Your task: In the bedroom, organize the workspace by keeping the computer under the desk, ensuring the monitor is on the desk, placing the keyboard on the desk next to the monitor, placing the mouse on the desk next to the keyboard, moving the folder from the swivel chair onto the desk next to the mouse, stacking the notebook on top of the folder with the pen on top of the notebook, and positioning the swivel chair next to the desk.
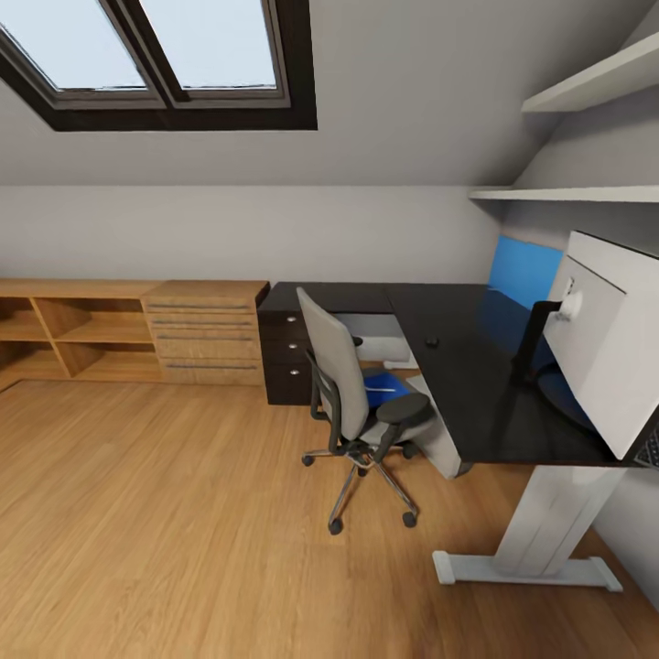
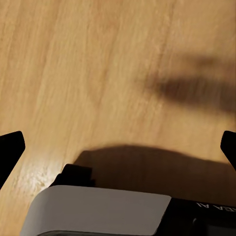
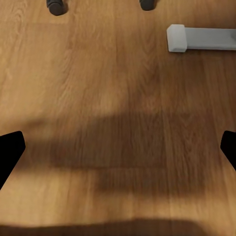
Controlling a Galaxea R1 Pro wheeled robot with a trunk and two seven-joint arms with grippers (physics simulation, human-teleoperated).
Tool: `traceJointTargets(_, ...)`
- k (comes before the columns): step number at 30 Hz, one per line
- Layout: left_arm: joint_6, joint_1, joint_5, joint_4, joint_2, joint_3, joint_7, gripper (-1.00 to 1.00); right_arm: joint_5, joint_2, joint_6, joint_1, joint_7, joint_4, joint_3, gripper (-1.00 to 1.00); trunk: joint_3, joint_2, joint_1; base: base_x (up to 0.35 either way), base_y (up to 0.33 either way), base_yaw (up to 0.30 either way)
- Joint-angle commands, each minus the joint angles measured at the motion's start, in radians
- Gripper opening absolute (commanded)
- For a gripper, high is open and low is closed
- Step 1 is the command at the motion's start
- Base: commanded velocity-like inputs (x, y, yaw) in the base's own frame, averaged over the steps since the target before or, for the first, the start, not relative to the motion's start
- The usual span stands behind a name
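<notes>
The black-topped desk [image 1: 476, 403] stands at the right on white legs. On it the monitor [image 1: 604, 348] shows its white back, with a small dark mouse [image 1: 431, 342] further along the top. A dark keyed edge, likely the keyboard [image 1: 649, 448], peeks out beside the monitor. The swivel chair [image 1: 343, 384] faces the desk, and the blue folder [image 1: 389, 388] lies on its seat. A pale box, perhaps the computer [image 1: 441, 437], sits under the desk. Notebook and pen are out of view. Both the left gripper [image 2: 118, 152] and the right gripper [image 3: 118, 152] hang open over bare wood floor, holding nothing.
A black drawer unit [image 1: 284, 361] adjoins the desk, with low light-wood shelving [image 1: 119, 329] left of it. In the right wrist view, the desk's white foot [image 3: 201, 38] and a chair caster [image 3: 56, 6] lie ahead. Open wood floor [image 1: 165, 513] spreads to the left.
</notes>
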Motion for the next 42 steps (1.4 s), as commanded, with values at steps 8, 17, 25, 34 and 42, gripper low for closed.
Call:
traceJointTargets(8,-0.001,0.000,0.004,-0.001,0.001,0.003,0.002,1.00,0.002,0.000,-0.002,-0.001,-0.008,0.001,0.006,1.00,-0.026,-0.057,0.031,0.000,0.000,0.000)
traceJointTargets(17,0.000,0.000,0.005,-0.008,-0.005,0.002,0.002,1.00,0.004,0.000,-0.002,-0.001,-0.008,-0.007,0.006,1.00,-0.054,-0.120,0.065,0.000,0.000,0.000)
traceJointTargets(25,0.058,0.000,0.005,-0.231,-0.008,0.002,0.101,1.00,0.001,-0.001,0.016,-0.005,-0.013,-0.181,0.003,1.00,-0.079,-0.176,0.096,0.000,0.000,0.000)
traceJointTargets(34,0.420,-0.008,0.005,-0.622,-0.047,0.001,0.218,1.00,-0.004,0.002,0.234,-0.162,-0.046,-0.315,0.000,1.00,-0.107,-0.239,0.130,0.000,0.000,0.000)
traceJointTargets(42,0.646,-0.152,0.007,-0.772,-0.099,0.001,0.231,1.00,-0.084,0.003,0.500,-0.473,-0.054,-0.206,-0.003,1.00,-0.133,-0.295,0.161,0.000,0.000,0.000)
